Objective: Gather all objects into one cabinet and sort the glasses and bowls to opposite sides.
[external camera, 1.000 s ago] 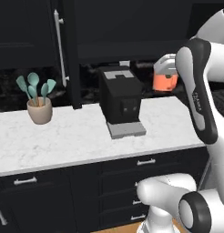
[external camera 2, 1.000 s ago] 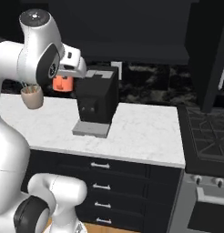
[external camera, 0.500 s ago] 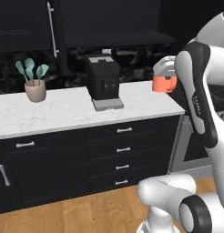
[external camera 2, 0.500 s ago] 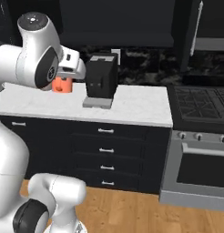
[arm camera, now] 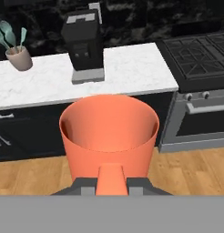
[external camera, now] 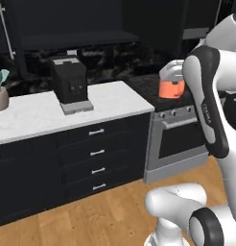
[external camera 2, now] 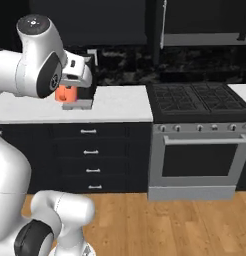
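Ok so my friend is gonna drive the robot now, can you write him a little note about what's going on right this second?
Gripper: jaws shut on the orange cup, held upright and off the counter, out in front of the arm.
Where things are: the cup hangs in the air in front of the white counter, near the black coffee machine. The stove is to the counter's right. The grey-beige mug, both bowls and the cabinet shelf can't be made out from here.
Done: the cup is picked up.
Left: carry it into the cabinet, set it on the glasses' side, then fetch the rest and put the bowls on the opposite side.
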